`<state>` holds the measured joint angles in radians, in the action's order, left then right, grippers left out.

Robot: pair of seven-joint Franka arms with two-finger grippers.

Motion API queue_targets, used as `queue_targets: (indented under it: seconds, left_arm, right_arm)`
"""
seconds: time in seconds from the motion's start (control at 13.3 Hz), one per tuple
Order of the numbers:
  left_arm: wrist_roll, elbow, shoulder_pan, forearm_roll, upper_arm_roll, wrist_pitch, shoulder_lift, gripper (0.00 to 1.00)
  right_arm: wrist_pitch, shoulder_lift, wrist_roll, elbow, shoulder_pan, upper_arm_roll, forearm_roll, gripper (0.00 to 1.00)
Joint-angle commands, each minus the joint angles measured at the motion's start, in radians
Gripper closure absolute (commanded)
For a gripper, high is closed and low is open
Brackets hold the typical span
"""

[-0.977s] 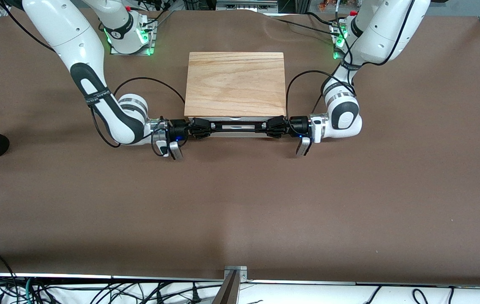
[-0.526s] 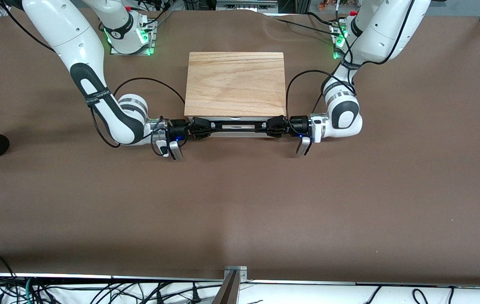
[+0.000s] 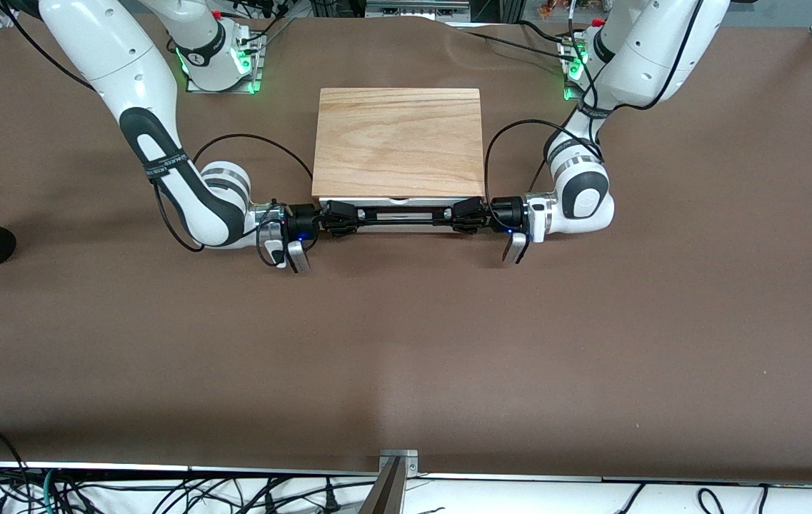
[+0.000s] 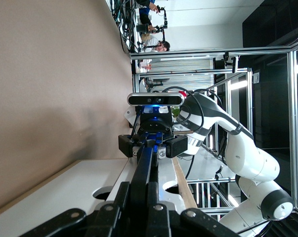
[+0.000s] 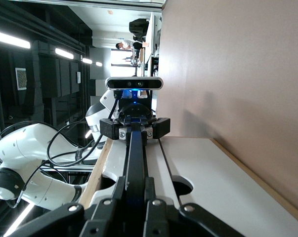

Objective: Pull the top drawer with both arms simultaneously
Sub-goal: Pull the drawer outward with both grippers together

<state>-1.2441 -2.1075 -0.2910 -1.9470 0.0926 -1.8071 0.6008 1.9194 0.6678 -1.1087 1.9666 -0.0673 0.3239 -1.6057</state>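
Fingers of left gripper [image 3: 464, 213] and right gripper [image 3: 343, 216] clamp the top drawer's handle [image 3: 402, 216].

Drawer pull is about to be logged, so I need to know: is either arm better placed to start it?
Neither. The left gripper and right gripper each clamp one end of the handle, mirrored in front of the drawer, so both should pull together.

Left gripper [image 3: 464, 215] and right gripper [image 3: 343, 217] clamp the top drawer's [image 3: 400, 202] handle [image 3: 403, 214] ends.
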Motion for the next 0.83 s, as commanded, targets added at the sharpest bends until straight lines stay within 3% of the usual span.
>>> queue_targets:
  seconds: [0.0,0.38,0.75]
  left_arm:
    - [-0.012,0.035,0.000,0.005,-0.004,-0.006,0.027,1.00]
    - [0.032,0.109,0.000,-0.001,-0.022,-0.009,0.068,1.00]
    - [0.130,0.240,0.000,-0.001,-0.056,-0.009,0.126,1.00]
  right_arm:
    - [0.018,0.032,0.069,-0.109,0.004,-0.014,-0.016,1.00]
    - [0.018,0.073,0.124,-0.202,0.006,-0.039,-0.008,1.00]
    - [0.018,0.119,0.185,-0.308,0.006,-0.063,-0.007,1.00]
